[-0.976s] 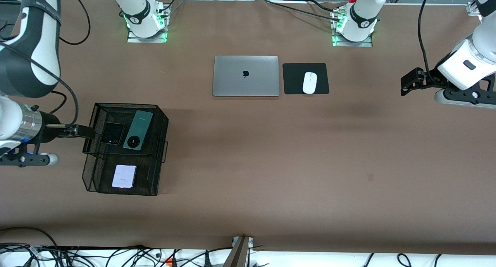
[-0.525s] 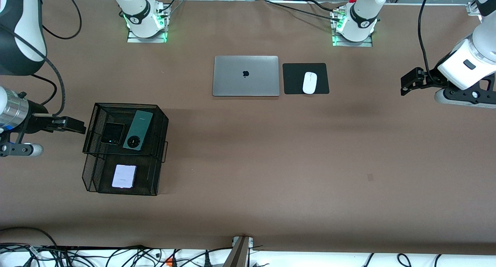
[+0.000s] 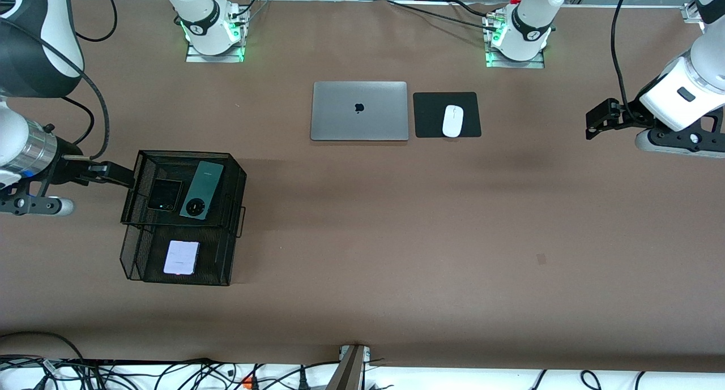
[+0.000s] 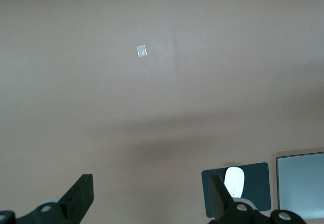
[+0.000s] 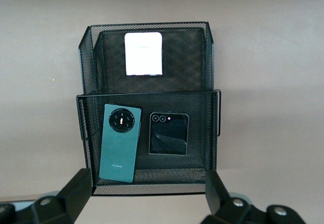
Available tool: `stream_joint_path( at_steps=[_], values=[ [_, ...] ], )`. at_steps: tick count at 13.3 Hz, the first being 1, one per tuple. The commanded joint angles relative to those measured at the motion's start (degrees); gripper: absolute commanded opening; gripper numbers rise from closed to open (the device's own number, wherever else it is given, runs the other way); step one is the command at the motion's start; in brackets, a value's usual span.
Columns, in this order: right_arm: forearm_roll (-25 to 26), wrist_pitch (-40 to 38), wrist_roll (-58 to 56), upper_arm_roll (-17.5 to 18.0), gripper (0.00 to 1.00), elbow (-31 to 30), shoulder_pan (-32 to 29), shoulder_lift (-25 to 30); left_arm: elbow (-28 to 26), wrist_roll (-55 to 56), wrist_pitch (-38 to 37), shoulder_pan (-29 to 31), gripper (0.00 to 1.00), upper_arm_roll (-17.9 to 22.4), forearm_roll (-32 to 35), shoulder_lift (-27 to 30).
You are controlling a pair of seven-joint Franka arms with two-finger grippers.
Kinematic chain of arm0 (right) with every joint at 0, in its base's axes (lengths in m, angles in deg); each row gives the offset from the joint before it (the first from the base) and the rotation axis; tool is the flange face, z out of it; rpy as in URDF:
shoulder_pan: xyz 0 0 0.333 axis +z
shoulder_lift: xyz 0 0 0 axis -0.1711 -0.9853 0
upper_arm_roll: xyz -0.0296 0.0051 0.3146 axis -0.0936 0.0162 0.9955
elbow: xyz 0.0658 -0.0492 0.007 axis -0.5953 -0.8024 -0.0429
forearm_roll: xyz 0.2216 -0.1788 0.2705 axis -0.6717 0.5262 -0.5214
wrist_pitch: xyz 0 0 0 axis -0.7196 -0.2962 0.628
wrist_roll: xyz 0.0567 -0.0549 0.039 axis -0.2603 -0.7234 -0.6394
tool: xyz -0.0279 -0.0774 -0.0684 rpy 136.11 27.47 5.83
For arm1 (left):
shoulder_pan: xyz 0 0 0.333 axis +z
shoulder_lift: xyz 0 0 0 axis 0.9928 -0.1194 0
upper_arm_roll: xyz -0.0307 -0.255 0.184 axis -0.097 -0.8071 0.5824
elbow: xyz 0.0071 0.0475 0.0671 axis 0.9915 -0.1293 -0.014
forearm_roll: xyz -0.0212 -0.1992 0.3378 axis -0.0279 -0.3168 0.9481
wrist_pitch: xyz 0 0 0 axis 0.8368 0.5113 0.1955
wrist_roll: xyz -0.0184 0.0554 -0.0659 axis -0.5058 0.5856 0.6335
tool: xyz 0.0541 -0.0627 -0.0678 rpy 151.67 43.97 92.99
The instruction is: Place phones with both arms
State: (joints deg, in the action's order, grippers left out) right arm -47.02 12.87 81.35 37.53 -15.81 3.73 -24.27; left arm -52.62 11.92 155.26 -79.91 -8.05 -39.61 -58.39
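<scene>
Right wrist view: right end effector [image 5: 147, 196] spread wide over the mesh rack [image 5: 212, 113], green phone [image 5: 119, 143] lengthwise toward it; left end effector [image 4: 149, 204] waits, also wide

Two-tier black mesh rack [image 3: 238, 178] is sitting on the table [image 3: 368, 237] toward the right arm's end. The black flip phone [image 3: 164, 195] and the green phone [image 3: 201, 190] are lying side by side on the upper tier. The pink-lavender flip phone [image 3: 181, 257] is lying alone on the lower tier, nearer the camera. The right gripper [image 3: 116, 174] is hovering at the rack's outer edge, beside the upper tier, holding nothing. The left gripper [image 3: 601, 119] is hanging over bare table at the left arm's end, waiting. The closed silver laptop [image 3: 359, 111] and the white mouse [image 3: 452, 120] on a black pad [image 3: 430, 115] are sitting mid-table, farther from the camera than the rack.
</scene>
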Motion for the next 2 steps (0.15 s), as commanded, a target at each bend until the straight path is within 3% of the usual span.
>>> stream_joint_path(
  at_steps=[1, 2],
  values=[
    [0.79, 0.88, 1.74, 1.33, 0.99, -2.17, -1.35, 1.78, -0.48, -0.54, -0.76, 0.37, 1.0, -0.36, 1.17, 1.1],
    [0.79, 0.88, 1.65, 1.25, 0.99, -1.91, -1.35, 1.51, -0.48, -0.54, -0.76, 0.37, 1.0, -0.36, 1.17, 1.1]
  ],
)
